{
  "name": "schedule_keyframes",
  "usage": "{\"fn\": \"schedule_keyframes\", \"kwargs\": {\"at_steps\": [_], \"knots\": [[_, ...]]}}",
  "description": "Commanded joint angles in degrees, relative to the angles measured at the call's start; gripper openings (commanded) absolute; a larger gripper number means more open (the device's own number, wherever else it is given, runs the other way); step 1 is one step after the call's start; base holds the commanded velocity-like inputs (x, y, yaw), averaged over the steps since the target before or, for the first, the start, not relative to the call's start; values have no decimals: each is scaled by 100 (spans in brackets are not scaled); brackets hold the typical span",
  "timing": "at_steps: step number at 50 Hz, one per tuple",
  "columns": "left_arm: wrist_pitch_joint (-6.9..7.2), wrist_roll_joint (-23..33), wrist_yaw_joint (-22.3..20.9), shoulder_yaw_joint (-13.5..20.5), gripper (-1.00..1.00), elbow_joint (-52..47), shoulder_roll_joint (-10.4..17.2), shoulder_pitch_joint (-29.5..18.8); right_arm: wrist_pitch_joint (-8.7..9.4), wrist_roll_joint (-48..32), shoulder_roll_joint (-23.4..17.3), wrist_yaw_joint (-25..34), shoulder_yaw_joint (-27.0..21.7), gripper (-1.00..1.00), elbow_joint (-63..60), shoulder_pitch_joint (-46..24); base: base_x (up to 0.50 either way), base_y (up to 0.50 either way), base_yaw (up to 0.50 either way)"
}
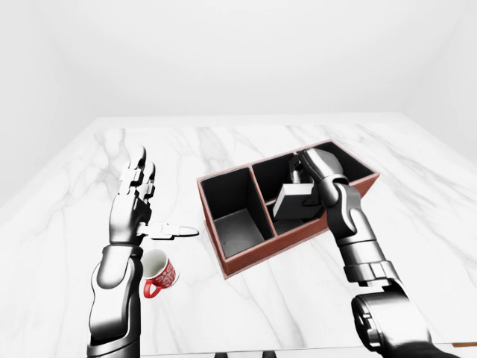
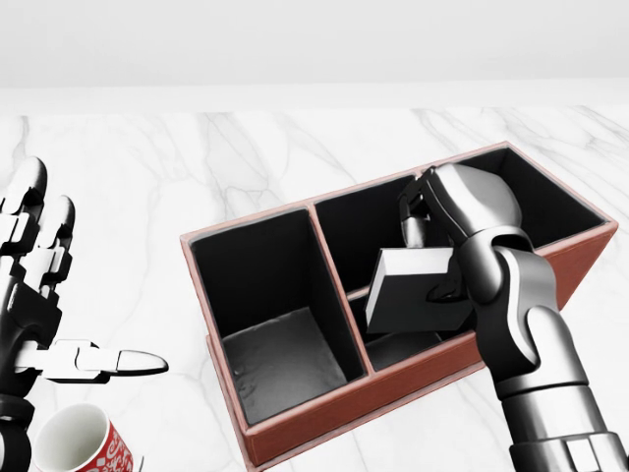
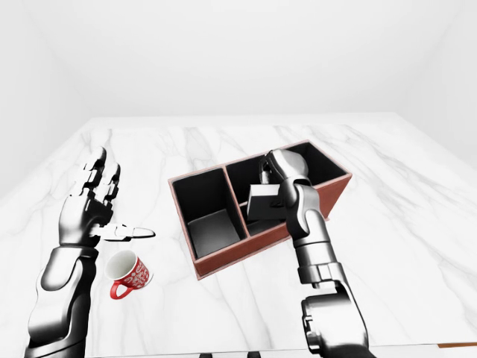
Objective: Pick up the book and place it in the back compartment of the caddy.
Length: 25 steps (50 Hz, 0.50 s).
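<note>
The caddy (image 2: 307,425) is a reddish-brown box with black insides, lying at an angle on the marble table. It has one large compartment on the left, and its middle is split into a front and a back compartment, with another large one on the right. My right hand (image 2: 428,252) is shut on the grey book (image 2: 408,293), holding it tilted over the middle, above the inner divider. Whether the book's lower edge rests on anything I cannot tell. At the left edge of the head view my left hand (image 2: 59,295) stands open, fingers up and thumb pointing right, well apart from the caddy.
A white mug with a red pattern (image 2: 86,444) stands upright below my left hand, at the bottom left of the head view. The white marble table (image 2: 236,147) spreads around the caddy, with a plain white wall behind.
</note>
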Motion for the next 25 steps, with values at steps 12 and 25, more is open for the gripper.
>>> {"fn": "schedule_keyframes", "kwargs": {"at_steps": [12, 25], "knots": [[0, -11, 17, 7, 98, 32, 18, -37, -222, -113, -26, -295, 2, -100, 312, -167, 0, 0, 0], [0, -15, 18, 16, 98, 14, 20, -33, -472, -129, -70, -571, 12, -100, 704, -216, 0, 0, 0]]}}
